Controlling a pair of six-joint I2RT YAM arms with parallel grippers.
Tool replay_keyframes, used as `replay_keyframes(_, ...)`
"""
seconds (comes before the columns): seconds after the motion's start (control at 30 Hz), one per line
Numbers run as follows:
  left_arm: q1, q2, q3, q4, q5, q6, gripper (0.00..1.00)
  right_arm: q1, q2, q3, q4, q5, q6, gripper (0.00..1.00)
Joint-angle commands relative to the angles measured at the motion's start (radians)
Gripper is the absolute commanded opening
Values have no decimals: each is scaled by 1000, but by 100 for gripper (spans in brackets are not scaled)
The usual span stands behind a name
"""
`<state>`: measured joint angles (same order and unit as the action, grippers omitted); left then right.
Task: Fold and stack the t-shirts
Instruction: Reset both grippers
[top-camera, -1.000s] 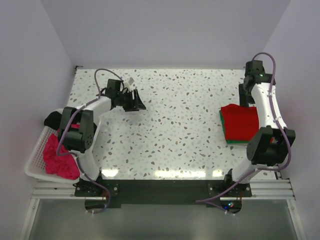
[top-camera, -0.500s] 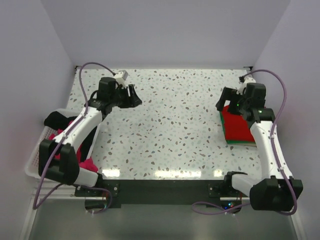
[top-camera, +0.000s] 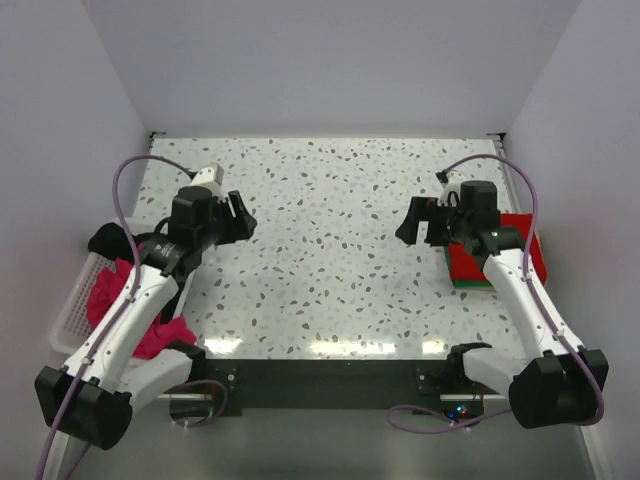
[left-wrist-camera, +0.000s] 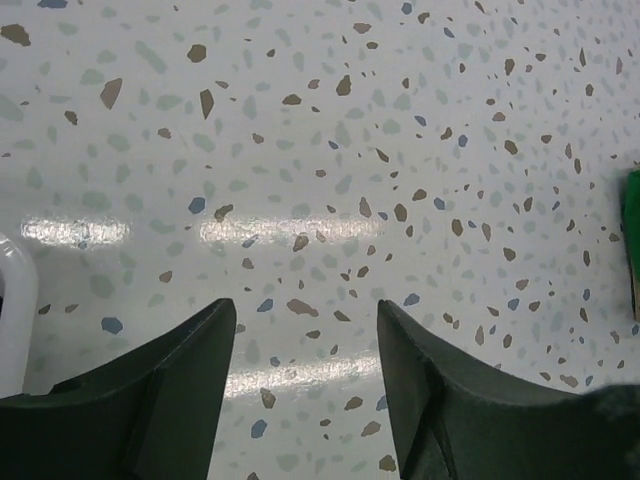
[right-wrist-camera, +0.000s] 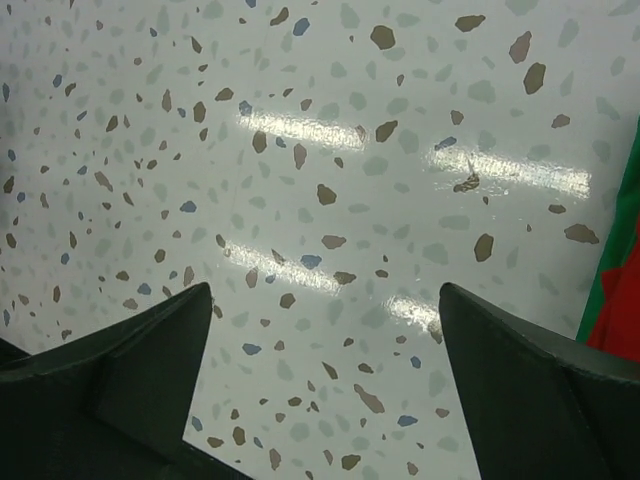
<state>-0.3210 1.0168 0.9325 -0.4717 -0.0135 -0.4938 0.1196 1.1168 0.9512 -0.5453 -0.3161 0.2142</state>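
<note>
At the right edge of the table (top-camera: 340, 230): red t-shirt (top-camera: 465, 262), folded flat, on top of green t-shirt (top-camera: 472, 285), with only a thin green border showing beneath it along the near and left sides. Partly hidden under the right forearm. In the right wrist view, seen as a sliver of red (right-wrist-camera: 622, 310) edged with green (right-wrist-camera: 608, 262) at the frame's right margin.

At the left edge: magenta t-shirt (top-camera: 105, 300), crumpled, heaped in the white basket (top-camera: 72, 305), with a fold spilling toward the near end. Black t-shirt (top-camera: 108, 240) bunched at the basket's far end. Both unfolded, both well apart from the stack.

Right gripper (top-camera: 415, 222) just left of the stack, over bare speckled surface. Jaws spread very wide, nothing between them, touching neither shirt; only tabletop in the broad gap (right-wrist-camera: 325, 290).

Left gripper (top-camera: 240, 218) over the left part of the table, just beyond the basket. Jaws parted to a moderate gap, narrower than the right pair, holding nothing; again only speckled surface in the gap between the dark fingers (left-wrist-camera: 305, 310). Far off at that view's right margin, a strip of green (left-wrist-camera: 633, 240).
</note>
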Motion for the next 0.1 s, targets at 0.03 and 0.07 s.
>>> replay_keyframes(0.03,2,-67,-3,-80,-108,-48,63,8,-20,44,-10,-35,-55,99)
replay_keyframes(0.07,2,-75,2,-96,-115,-52,64,8,-18,47,-4,-35,-44,99)
